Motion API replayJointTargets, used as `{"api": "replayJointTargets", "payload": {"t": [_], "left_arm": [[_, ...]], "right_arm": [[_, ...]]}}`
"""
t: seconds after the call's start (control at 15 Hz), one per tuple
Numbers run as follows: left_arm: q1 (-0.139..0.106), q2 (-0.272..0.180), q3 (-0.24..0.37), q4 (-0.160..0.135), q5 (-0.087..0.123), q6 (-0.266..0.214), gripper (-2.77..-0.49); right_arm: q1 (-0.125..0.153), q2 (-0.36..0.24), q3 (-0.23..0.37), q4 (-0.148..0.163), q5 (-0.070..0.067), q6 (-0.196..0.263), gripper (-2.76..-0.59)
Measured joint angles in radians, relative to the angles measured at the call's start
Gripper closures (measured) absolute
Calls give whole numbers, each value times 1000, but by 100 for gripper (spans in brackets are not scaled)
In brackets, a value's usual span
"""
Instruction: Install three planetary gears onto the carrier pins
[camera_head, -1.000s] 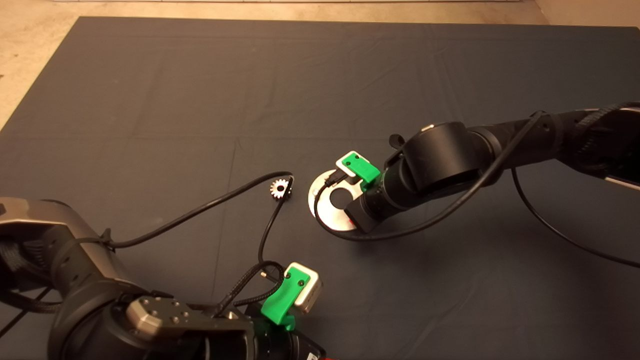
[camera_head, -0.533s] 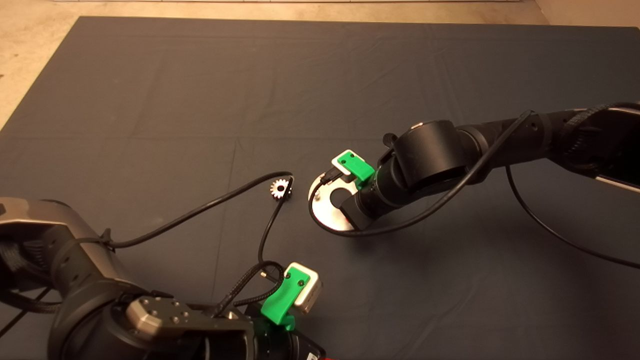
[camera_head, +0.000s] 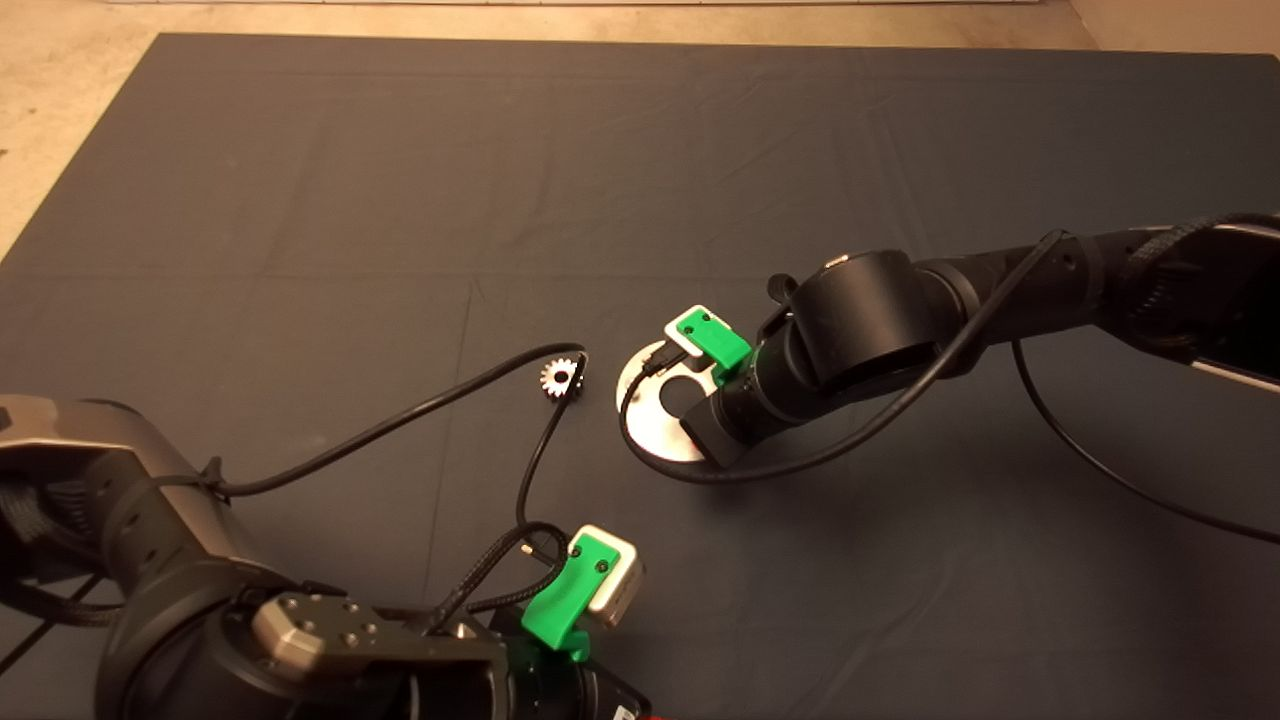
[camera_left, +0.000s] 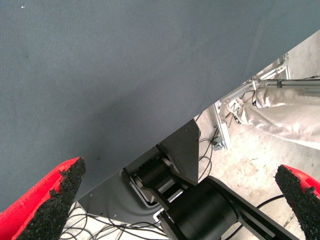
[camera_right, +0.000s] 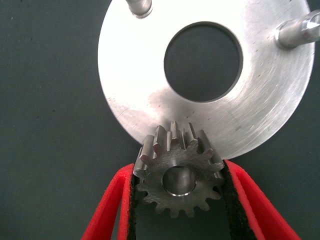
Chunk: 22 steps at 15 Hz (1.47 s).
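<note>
My right gripper (camera_right: 179, 172) is shut on a silver-grey planetary gear (camera_right: 170, 192), with one red finger on each side of it. The gear is at the rim of the shiny carrier disc (camera_right: 135, 80), and a shiny round shows inside its bore. Two bare carrier pins (camera_right: 299, 31) stand on the disc's other side. In the head view my right arm (camera_head: 860, 320) covers the right part of the disc (camera_head: 648, 420). A second gear (camera_head: 561, 377) lies on the mat left of the disc. A third gear is not in view.
My left gripper (camera_left: 177, 195) is parked open at the mat's lower left edge, and its green mount (camera_head: 570, 595) shows in the head view. Its black cable (camera_head: 400, 425) loops across the mat next to the loose gear. The robot base (camera_left: 200, 215) shows past the mat's edge.
My right arm has shifted slightly to the left over the disc with the gear in its fingers. The loose gear and the left arm have not moved.
</note>
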Motion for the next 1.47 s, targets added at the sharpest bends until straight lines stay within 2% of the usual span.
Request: {"api": "replayJointTargets", "payload": {"t": [0.67, 1.47], "left_arm": [[0, -3, 0, 0, 1, 0, -275], [0, -3, 0, 0, 0, -3, -275]], "right_arm": [[-7, -20, 25, 0, 7, 0, -94], [-4, -24, 13, -7, 12, -4, -94]]}}
